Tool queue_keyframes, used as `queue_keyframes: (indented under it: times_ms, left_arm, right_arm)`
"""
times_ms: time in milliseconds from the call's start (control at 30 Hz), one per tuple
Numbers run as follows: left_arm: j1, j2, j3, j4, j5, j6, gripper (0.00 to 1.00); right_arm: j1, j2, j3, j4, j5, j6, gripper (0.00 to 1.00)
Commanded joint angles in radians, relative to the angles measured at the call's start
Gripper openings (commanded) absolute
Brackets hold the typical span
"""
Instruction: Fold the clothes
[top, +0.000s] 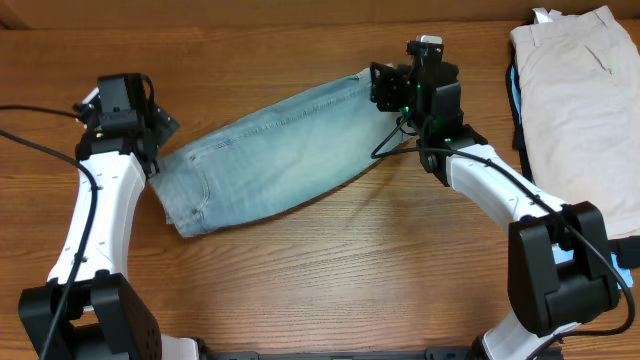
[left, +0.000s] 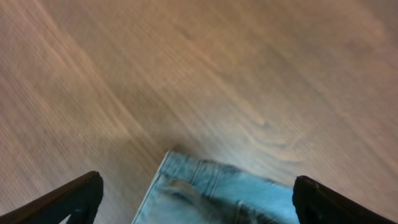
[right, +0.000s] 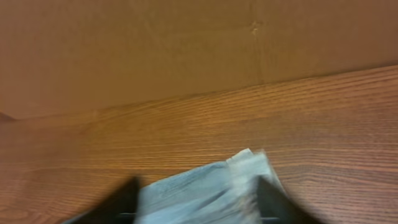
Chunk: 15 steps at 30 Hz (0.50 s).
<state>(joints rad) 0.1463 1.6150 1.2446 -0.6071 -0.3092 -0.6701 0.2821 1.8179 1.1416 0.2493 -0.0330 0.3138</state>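
The faded light-blue jeans (top: 280, 150) lie folded lengthwise across the middle of the table, waist end at the left and hem end at the upper right. My left gripper (top: 158, 135) hovers at the waist end. In the left wrist view its fingers (left: 199, 202) are spread wide and open, with the waistband corner of the jeans (left: 217, 193) between them. My right gripper (top: 385, 90) is at the hem end. In the right wrist view its blurred fingers (right: 199, 202) are open on either side of the hem of the jeans (right: 205, 186).
Folded beige trousers (top: 580, 110) lie at the table's right edge with a bright sky-blue garment (top: 625, 255) showing under them. A brown cardboard wall (right: 186, 50) stands behind the table's far edge. A black cable (top: 30, 145) runs to the left arm.
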Motion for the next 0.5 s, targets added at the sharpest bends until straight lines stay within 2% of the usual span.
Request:
queue_keyframes:
  times_ms: [0, 133, 267, 367, 467]
  left_arm:
    - [0.005, -0.014, 0.089, -0.040, -0.003, 0.073, 1.00]
    - [0.006, -0.014, 0.236, -0.249, 0.007, 0.074, 1.00]
    - [0.005, -0.014, 0.360, -0.483, 0.115, 0.118, 1.00]
    - [0.004, -0.014, 0.381, -0.591, 0.193, 0.125, 1.00]
    - [0.004, -0.012, 0.366, -0.634, 0.232, 0.153, 1.00]
  right_arm:
    - [-0.007, 0.002, 0.018, 0.005, 0.025, -0.005, 1.00]
    - [-0.033, -0.019, 0.018, -0.093, 0.024, -0.004, 1.00]
    - [-0.061, -0.048, 0.018, -0.230, 0.023, -0.004, 1.00]
    - [-0.076, -0.053, 0.018, -0.338, -0.019, -0.023, 1.00]
    - [-0.080, -0.040, 0.017, -0.435, -0.072, -0.115, 1.00]
